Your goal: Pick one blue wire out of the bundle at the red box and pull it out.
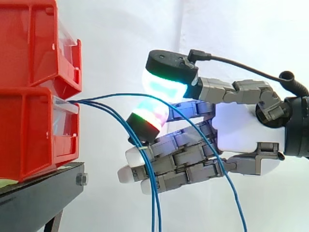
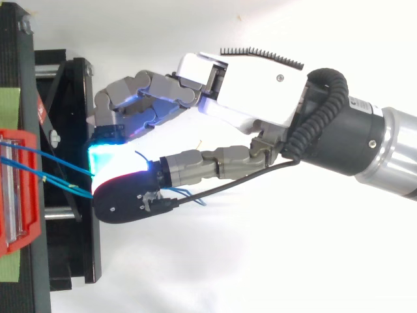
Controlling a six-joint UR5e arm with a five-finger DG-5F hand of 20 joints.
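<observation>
Where it leaves the front of the red box (image 1: 29,135), the blue wire (image 1: 116,94) arcs out toward 3 o'clock in the side view. It runs between two glowing pads of the robot hand (image 1: 236,130), then drops toward 5 o'clock to the bottom edge.

Looks pinched: thumb pad (image 1: 166,86) on top with a green/cyan glow, one finger pad (image 1: 148,115) right under it with a red/green glow, wire in the thin gap between them. Remaining fingers (image 1: 137,162) lie loosely bent below, pointing at 9 o'clock, holding nothing.

The other wires (image 1: 153,203) of the bundle exit the same spot on the box, hang toward 6 o'clock and cross in front of those lower fingers. Can't tell if they touch.

Top view: wires (image 2: 62,163) run from the red box (image 2: 29,222) at 9 o'clock across the black stand (image 2: 71,98) into the bright cyan glow at the pinch. The contact itself is washed out there. Robot hand (image 2: 247,98) sits at 3 o'clock of the box, palm well apart from it.

Side view: second red box (image 1: 34,43) stacked on the first, both on the stand (image 1: 43,193), white curtain (image 1: 120,29) behind.
</observation>
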